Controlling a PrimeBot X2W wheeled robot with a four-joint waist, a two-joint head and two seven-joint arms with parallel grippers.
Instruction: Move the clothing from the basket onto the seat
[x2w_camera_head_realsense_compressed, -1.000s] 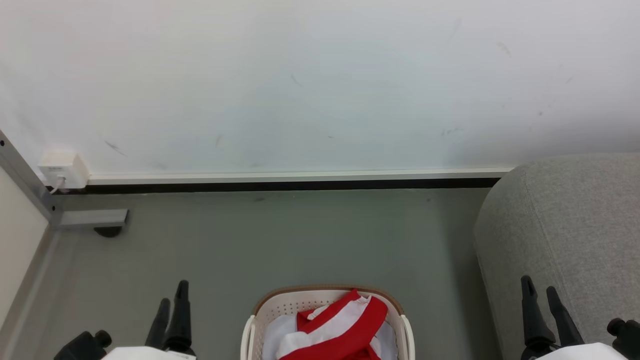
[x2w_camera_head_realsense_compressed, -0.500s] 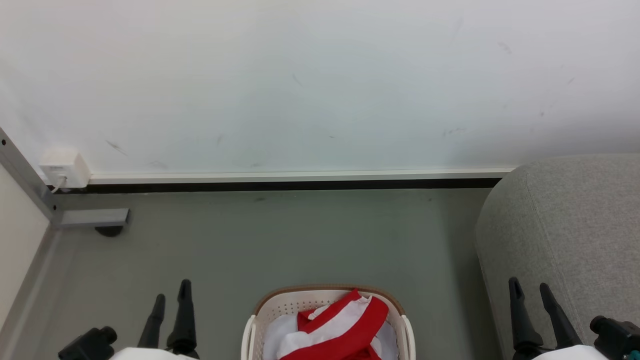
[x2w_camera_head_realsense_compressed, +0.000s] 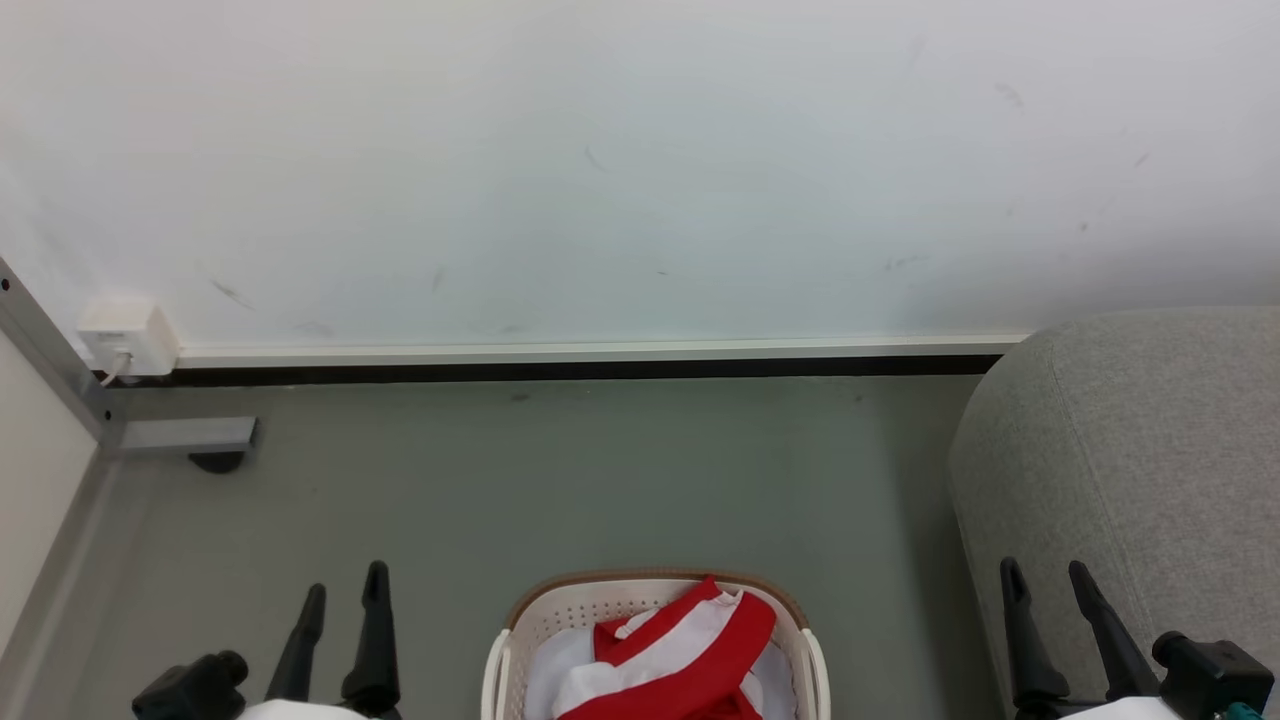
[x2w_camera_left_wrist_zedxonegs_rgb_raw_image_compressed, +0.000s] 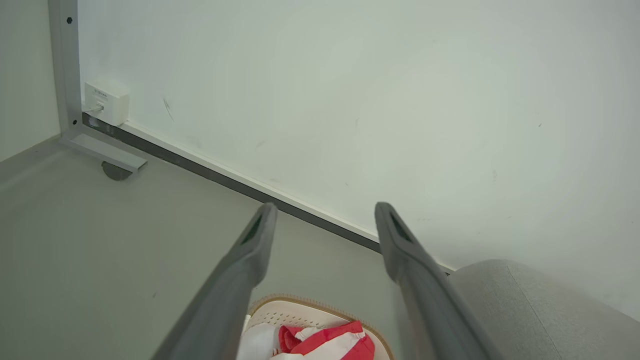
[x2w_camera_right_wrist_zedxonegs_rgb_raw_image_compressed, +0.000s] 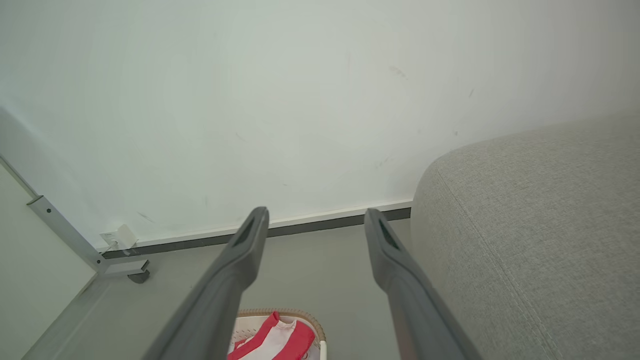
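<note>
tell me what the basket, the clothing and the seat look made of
The basket: likely matte cream plastic, with moulded perforated walls and a brown woven-looking rim. The clothing: soft red and white fabric, shown by folds and creases. The seat: light grey woven upholstery, with visible weave and seam.

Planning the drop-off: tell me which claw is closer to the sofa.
The right claw; it shows against the grey sofa, while the left claw sits over the floor left of the basket.
</note>
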